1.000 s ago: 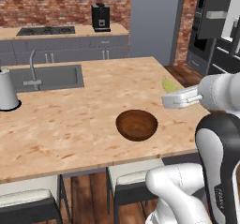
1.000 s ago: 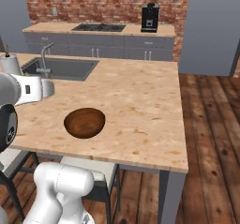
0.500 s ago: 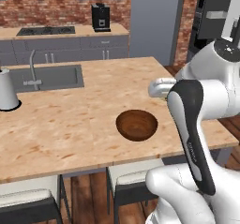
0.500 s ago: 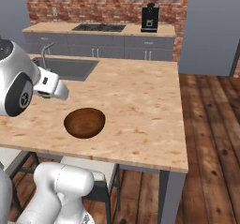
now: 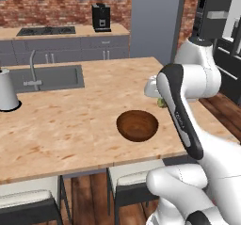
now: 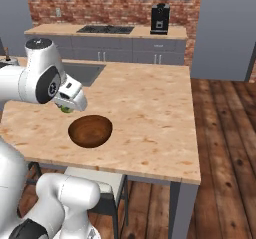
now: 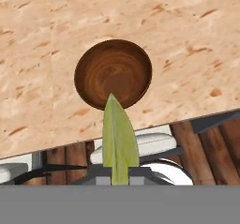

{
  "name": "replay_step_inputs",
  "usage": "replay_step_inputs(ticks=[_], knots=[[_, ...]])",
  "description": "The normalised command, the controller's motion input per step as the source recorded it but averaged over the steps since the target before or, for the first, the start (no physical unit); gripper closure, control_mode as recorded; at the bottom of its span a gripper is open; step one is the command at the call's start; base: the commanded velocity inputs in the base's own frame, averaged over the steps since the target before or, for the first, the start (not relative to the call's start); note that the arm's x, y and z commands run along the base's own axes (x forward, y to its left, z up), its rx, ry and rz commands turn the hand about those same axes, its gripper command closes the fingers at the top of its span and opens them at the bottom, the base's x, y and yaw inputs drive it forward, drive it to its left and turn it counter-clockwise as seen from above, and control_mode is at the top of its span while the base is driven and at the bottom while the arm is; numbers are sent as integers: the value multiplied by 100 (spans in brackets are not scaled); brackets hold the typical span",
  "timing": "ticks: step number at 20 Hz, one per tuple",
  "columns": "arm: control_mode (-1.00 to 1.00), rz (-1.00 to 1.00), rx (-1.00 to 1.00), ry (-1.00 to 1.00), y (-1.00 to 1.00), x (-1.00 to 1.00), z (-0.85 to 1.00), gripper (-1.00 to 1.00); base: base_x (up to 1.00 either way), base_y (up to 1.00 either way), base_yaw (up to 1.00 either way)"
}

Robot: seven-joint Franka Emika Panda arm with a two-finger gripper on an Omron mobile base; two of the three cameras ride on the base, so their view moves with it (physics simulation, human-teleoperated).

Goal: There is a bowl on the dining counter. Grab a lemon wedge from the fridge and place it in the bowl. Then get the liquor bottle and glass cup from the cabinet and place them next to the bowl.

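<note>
A brown wooden bowl (image 5: 137, 125) sits near the front edge of the dining counter (image 5: 70, 125). My gripper (image 5: 158, 100) hangs just right of the bowl and a little above the counter top, shut on the lemon wedge (image 5: 162, 102). From the right base view the gripper (image 6: 68, 106) is above the far left rim of the bowl (image 6: 90, 131), with a bit of the lemon wedge (image 6: 65, 109) peeking out beneath it. In the hand view the yellow-green lemon wedge (image 7: 119, 143) stands between the gripper (image 7: 120, 180) tips, pointing at the near rim of the bowl (image 7: 113, 74).
A steel sink (image 5: 47, 78) with a tap is set into the counter's far left, and a white paper towel roll stands beside it. Stools (image 5: 132, 184) are tucked under the front edge. A coffee machine (image 5: 100, 17) sits on the back counter. Wooden floor (image 6: 225, 133) lies to the right.
The arm has swung in from the right side over the counter, bringing the gripper and the wedge close to the bowl. The bowl has not moved.
</note>
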Motion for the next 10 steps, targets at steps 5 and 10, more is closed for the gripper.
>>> replay_step_inputs(ticks=[5, 10], knots=[[-100, -5, 1, 12, -1, 39, -60, 100, 0, 0, 0], [-100, -7, 0, 1, 0, 33, -58, 100, 0, 0, 0]])
